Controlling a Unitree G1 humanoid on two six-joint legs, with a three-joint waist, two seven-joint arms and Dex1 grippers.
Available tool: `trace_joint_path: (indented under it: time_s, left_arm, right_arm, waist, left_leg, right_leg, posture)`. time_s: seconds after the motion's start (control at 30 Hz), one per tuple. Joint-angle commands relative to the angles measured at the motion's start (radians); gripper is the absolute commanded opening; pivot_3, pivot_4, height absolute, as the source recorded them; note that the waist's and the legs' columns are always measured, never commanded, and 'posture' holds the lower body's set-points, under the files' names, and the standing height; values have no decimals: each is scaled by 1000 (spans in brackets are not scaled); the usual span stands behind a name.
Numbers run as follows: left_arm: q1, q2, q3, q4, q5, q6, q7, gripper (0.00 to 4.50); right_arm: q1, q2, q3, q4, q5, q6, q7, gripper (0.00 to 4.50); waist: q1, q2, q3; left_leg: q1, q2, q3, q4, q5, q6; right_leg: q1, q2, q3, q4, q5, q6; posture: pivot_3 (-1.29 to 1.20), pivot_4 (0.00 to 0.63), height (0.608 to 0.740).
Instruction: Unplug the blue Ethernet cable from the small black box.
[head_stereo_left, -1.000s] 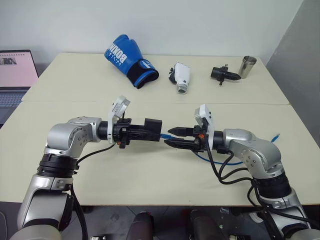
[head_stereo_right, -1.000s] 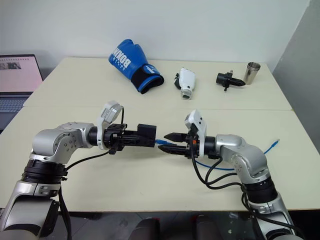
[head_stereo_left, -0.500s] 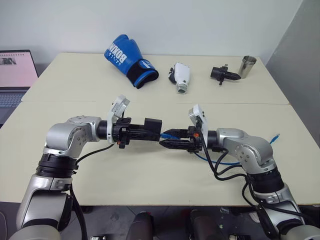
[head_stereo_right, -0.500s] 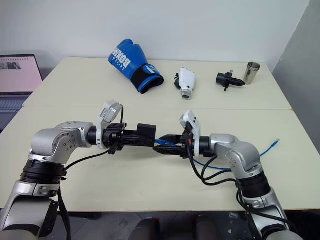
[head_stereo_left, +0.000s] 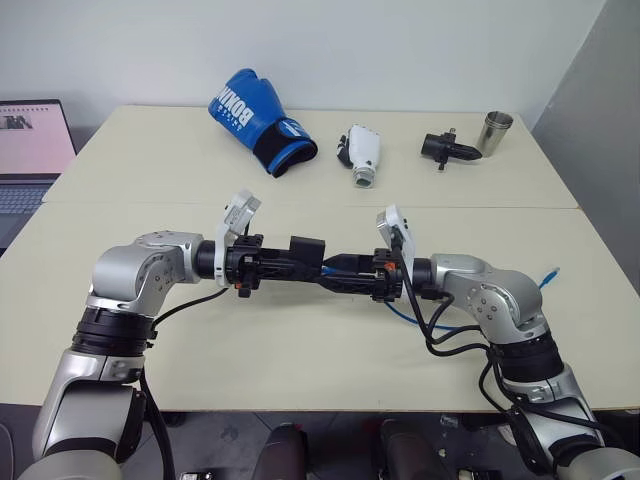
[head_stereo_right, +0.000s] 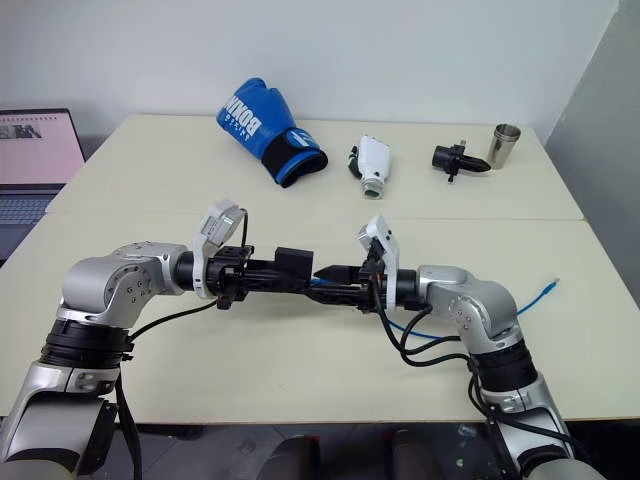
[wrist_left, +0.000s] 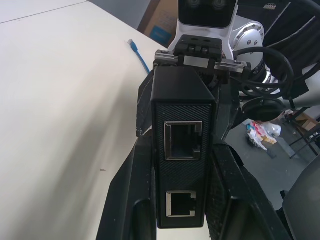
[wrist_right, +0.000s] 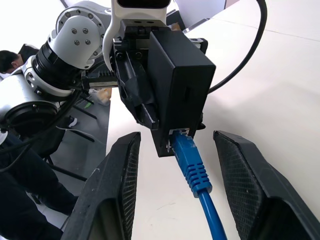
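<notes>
Above the near half of the pale desk (head_stereo_left: 300, 350), your left gripper (head_stereo_left: 285, 265) is clamped shut on the small flat matte black box (head_stereo_left: 306, 256), holding it off the surface with its port side facing the right arm. Thin bright blue Ethernet cable (wrist_right: 192, 165) is still plugged in: the right wrist view shows its blue-booted plug seated in the underside port of the box. Your right gripper (wrist_right: 175, 165) has its two black fingers apart, one each side of the plug just below the box, not touching it as far as you can see. From the box the cable runs back under the right arm and its free end (head_stereo_left: 551, 274) lies on the desk well to the right of the box.

Progress, judged: hold on the box done, right gripper lined up on the plug; closing on the plug and pulling it out are left. Nothing unplugged yet.

Beyond the box at the far edge of the desk: big blue boxing glove (head_stereo_left: 255, 120), white gadget (head_stereo_left: 361, 153), black nozzle-shaped gadget (head_stereo_left: 445, 148), metal cup (head_stereo_left: 494, 132). None involved.
</notes>
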Motion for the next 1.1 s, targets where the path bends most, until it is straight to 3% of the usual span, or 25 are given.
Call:
trace_joint_path:
  time_s: [0.03,0.17,0.5,0.83,1.1]
  left_arm:
    - [-7,5,20,-33,-8,-4,1,792]
    - [-7,2,23,-35,-11,-1,5,792]
    - [-12,-3,21,-34,-14,1,8,792]
    - [-17,-11,24,-26,-15,-3,11,792]
    - [-20,34,53,2,1,-20,0,792]
  right_arm:
    - [-12,-11,-26,-11,27,6,11,2445]
    - [-10,-19,-23,-13,25,7,17,2445]
    - [-14,-26,-11,-14,13,0,17,142]
    - [-14,-37,-2,-19,9,5,29,111]
    - [28,-114,-3,-18,0,6,70,108]
  waist:
    - [0,0,0]
    - [0,0,0]
    - [0,0,0]
    - [0,0,0]
    - [0,0,0]
  left_leg:
    - [0,0,0,0,0,0]
    - [0,0,0,0,0,0]
    - [0,0,0,0,0,0]
    - [0,0,0,0,0,0]
    - [0,0,0,0,0,0]
  right_leg:
    - [0,0,0,0,0,0]
    - [0,0,0,0,0,0]
    - [0,0,0,0,0,0]
    - [0,0,0,0,0,0]
    - [0,0,0,0,0,0]
  posture:
    - [0,150,740]
    - [0,150,740]
    - [0,150,740]
    - [0,150,740]
    - [0,150,740]
